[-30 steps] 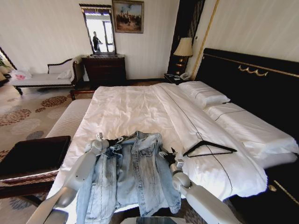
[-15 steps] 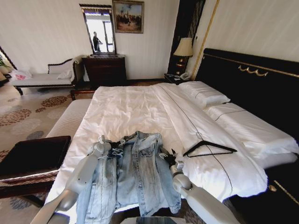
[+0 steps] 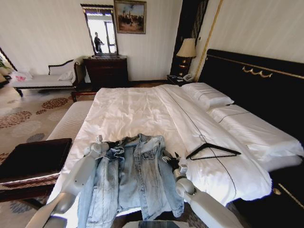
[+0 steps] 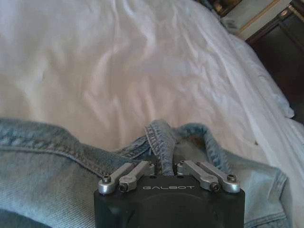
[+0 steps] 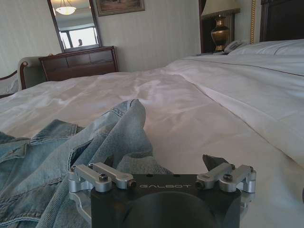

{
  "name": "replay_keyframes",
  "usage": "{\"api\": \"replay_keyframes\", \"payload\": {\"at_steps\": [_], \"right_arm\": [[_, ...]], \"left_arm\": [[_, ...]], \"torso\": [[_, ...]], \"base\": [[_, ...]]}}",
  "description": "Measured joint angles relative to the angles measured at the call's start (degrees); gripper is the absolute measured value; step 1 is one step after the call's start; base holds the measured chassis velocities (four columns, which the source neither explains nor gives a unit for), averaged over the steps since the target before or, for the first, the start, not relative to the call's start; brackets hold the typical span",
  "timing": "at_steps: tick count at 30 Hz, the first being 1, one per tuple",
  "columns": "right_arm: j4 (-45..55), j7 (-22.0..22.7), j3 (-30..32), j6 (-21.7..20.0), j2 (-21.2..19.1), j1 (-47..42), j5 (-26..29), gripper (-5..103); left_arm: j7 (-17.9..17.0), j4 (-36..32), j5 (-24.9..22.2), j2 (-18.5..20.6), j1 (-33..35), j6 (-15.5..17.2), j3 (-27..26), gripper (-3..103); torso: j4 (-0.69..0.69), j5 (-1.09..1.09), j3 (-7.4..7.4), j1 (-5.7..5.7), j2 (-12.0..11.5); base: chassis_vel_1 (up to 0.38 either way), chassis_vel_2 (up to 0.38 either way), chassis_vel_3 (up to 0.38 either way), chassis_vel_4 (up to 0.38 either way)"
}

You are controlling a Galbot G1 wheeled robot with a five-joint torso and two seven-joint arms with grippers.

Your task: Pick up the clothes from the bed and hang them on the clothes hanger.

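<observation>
Evidently the left gripper has risen slightly over the last second, its linkage drawn in on a fold of the denim jacket at the collar, so the lift off the bed looks begun on that side (a judgement from the bunched cloth). Across the jacket, at its other shoulder, the right gripper has barely shifted; it is open, gripping nothing. Farther beyond it, the clothes hanger lies untouched on the sheet.
</observation>
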Motion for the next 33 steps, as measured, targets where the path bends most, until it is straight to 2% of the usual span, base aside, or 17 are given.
{"api": "replay_keyframes", "payload": {"at_steps": [1, 3, 4, 13, 21, 23, 24, 25, 26, 27, 28, 30, 31, 32, 33], "right_arm": [[0.0, 0.0, 0.0, 0.0, 0.0, 0.0, 0.0, 100], [0.2, 0.1, 0.0, 0.0, 0.0, 0.0, 0.0, 100], [0.3, 0.2, 0.0, 0.0, -0.1, 0.0, 0.0, 100], [0.5, 0.4, 0.1, -0.1, -0.3, 0.0, 0.0, 100], [0.5, 0.3, 0.1, 0.0, -0.2, -0.1, -0.2, 100], [0.5, 0.2, 0.2, 0.4, -0.2, 0.0, -0.2, 100], [0.5, 0.2, 0.2, 0.4, -0.2, 0.0, -0.2, 100], [0.6, 0.0, 0.2, 0.7, -0.3, 0.0, -0.2, 100], [0.6, -0.6, 0.4, 1.2, -0.3, 0.0, -0.2, 100], [0.7, -1.2, 0.5, 1.7, -0.3, 0.1, -0.2, 100], [0.7, -1.2, 0.5, 1.7, -0.3, 0.1, -0.2, 100], [0.7, -1.7, 0.8, 2.4, -0.2, 0.4, -0.2, 100], [0.8, -1.9, 0.9, 2.7, -0.1, 0.6, -0.1, 100], [1.1, -2.1, 1.2, 3.2, 0.1, 1.1, 0.1, 100], [1.1, -2.1, 1.2, 3.2, 0.1, 1.1, 0.1, 100]], "left_arm": [[0.0, 0.0, 0.0, 0.0, 0.0, 0.0, 0.0, 19], [1.6, 0.1, 0.0, 0.4, -1.2, 0.0, -0.7, 7], [2.4, 0.3, 0.1, 0.5, -1.7, -0.4, -0.9, 4], [6.5, 4.2, 2.2, 0.9, -6.2, -4.1, -1.4, 4], [8.0, 9.8, 8.7, -0.5, -7.7, -10.3, 2.3, 4], [6.7, 11.0, 10.9, -1.2, -7.6, -13.9, 2.8, 2], [6.7, 11.0, 10.9, -1.2, -7.6, -13.9, 2.8, 2], [5.5, 11.3, 12.4, -1.2, -7.4, -16.0, 3.3, 2], [3.6, 11.0, 14.2, -1.0, -6.8, -18.6, 3.9, 8], [2.0, 9.5, 15.3, -0.5, -5.9, -19.8, 4.3, 8], [2.0, 9.5, 15.3, -0.5, -5.9, -19.8, 4.3, 8], [-0.3, 6.5, 16.4, 0.5, -4.4, -20.5, 4.3, 19], [-1.1, 4.8, 17.0, 1.0, -3.7, -20.8, 4.0, 19], [-2.9, 0.5, 19.1, 2.4, -1.5, -21.7, 2.9, 30], [-2.9, 0.5, 19.1, 2.4, -1.5, -21.7, 2.9, 30]], "torso": [[0.00, 0.00, 0.00, 0.00, 0.0], [0.00, 0.01, 0.00, 0.00, 0.0], [0.00, 0.01, 0.00, 0.00, 0.0], [0.01, 0.01, 0.00, 0.00, 0.0], [0.00, 0.00, 0.00, 0.00, 0.0], [-0.01, 0.01, 0.00, 0.00, 0.0], [-0.01, 0.01, 0.00, 0.00, 0.0], [-0.01, 0.00, 0.00, 0.00, 0.0], [-0.01, 0.00, 0.00, 0.00, 0.0], [0.00, -0.01, 0.01, 0.01, 0.0], [0.00, -0.01, 0.01, 0.01, 0.0], [0.00, -0.01, 0.00, 0.01, 0.0], [0.00, 0.01, 0.00, 0.01, 0.0], [0.00, 0.01, 0.01, 0.01, 0.0], [0.00, 0.01, 0.01, 0.01, 0.0]], "base": [[0.000, 0.000, 0.000, 0.000], [0.000, 0.000, 0.000, 0.000], [0.000, 0.000, 0.000, 0.000], [0.000, 0.000, 0.000, 0.000], [0.000, 0.000, 0.000, 0.000], [0.000, 0.000, 0.000, 0.000], [0.000, 0.000, 0.000, 0.000], [0.000, 0.000, 0.000, 0.000], [0.000, 0.000, 0.000, 0.000], [0.000, 0.000, 0.000, 0.000], [0.000, 0.000, 0.000, 0.000], [0.000, 0.000, 0.000, 0.000], [0.000, 0.000, 0.000, 0.000], [0.000, 0.000, 0.000, 0.000], [0.000, 0.000, 0.000, 0.000]]}}
